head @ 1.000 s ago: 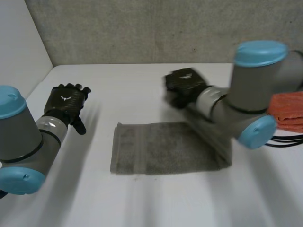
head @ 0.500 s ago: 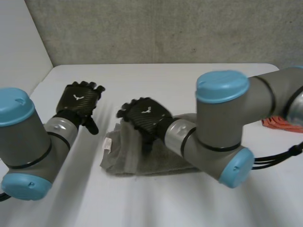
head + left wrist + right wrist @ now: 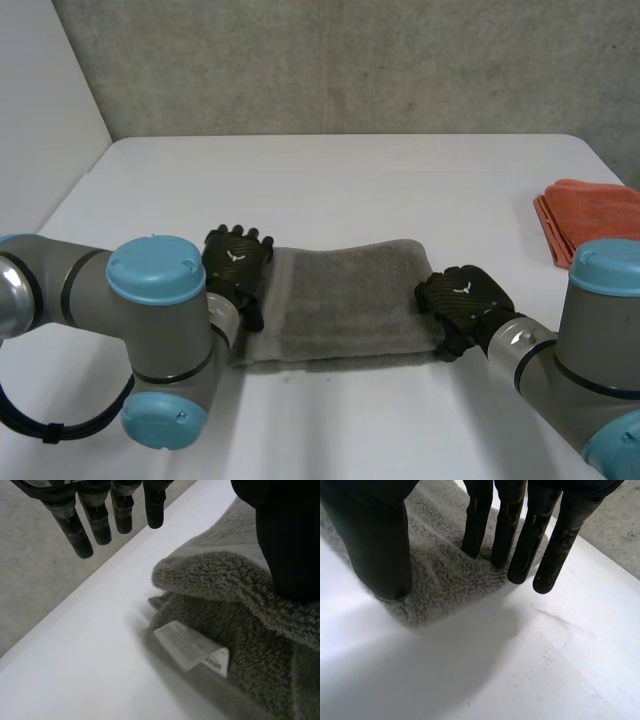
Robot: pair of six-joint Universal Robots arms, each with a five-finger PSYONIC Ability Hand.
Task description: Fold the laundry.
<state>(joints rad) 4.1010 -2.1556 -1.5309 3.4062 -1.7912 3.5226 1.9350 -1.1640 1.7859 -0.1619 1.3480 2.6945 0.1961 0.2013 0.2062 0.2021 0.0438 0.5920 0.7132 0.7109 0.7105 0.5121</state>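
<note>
"Towel first: where did we find it?"

"We found it in the middle of the white table, a grey band running from one hand to the other. At its left end we saw two layers, the upper one rolled over the lower, with a white label poking out between them."

"And our left hand?"

"It sat over that left end. Its fingers were straight and a little spread, hanging clear of the cloth beyond its edge. Only the thumb came down on the upper layer. We saw no pinch."

"And on the other side?"

"Our right hand was at the right end, on a corner. Its fingers were half bent and close together, tips pressing the pile, and the thumb was set down beside them on the same edge. It rested on the cloth with nothing gathered between fingers and thumb."

"What lay further right?"

"An orange cloth, well apart from the towel by the table's right edge. It looked folded already."

"So how far along were we?"

"We judged one lengthwise fold done, since the towel lay doubled. Left to do, we thought, were a proper grasp at one end, a fold across to bring end to end, and a smoothing of the loose left edge."
</note>
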